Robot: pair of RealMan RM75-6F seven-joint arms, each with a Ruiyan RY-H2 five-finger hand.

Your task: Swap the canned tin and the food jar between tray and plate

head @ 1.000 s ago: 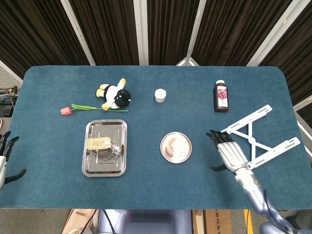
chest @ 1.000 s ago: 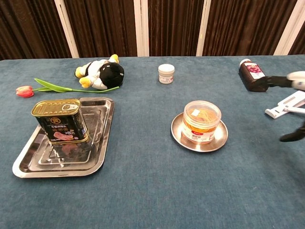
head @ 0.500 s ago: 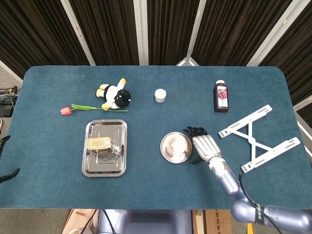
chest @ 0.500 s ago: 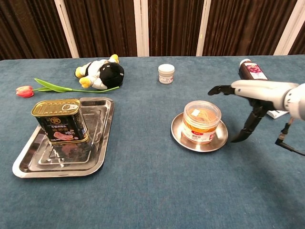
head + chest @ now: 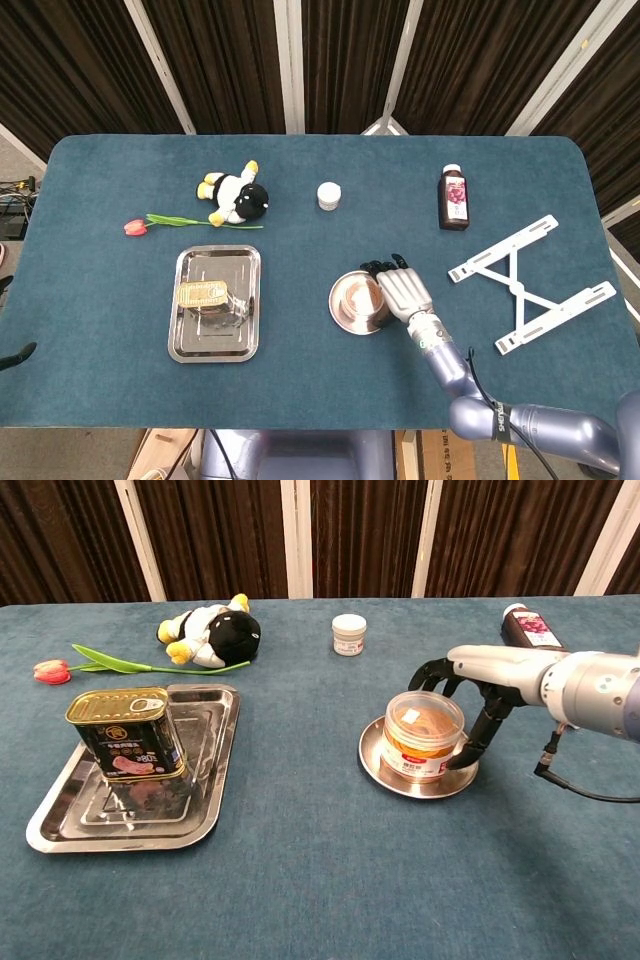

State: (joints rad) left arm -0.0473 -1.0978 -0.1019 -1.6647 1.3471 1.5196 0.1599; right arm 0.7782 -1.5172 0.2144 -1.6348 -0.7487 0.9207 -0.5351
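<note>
Right hand (image 5: 468, 680): your fingers curve wide around the food jar's (image 5: 423, 736) right side; contact cannot be told.
Food jar: upright on the plate (image 5: 374, 761), centre of the surface.
Canned tin (image 5: 127, 733): upright in the tray (image 5: 205, 820), near left.
Left hand: barely in view.

A gold-lidded rectangular canned tin (image 5: 127, 734) stands in the steel tray (image 5: 62, 820) at frame left, a clear orange-filled food jar (image 5: 423, 736) on the round metal plate (image 5: 390, 773) right of centre.

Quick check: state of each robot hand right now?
Left robot hand: barely in view at the table's left edge, state cannot be told.
Right robot hand: open, fingers curved around the food jar on the plate; no firm grip visible yet.
</note>
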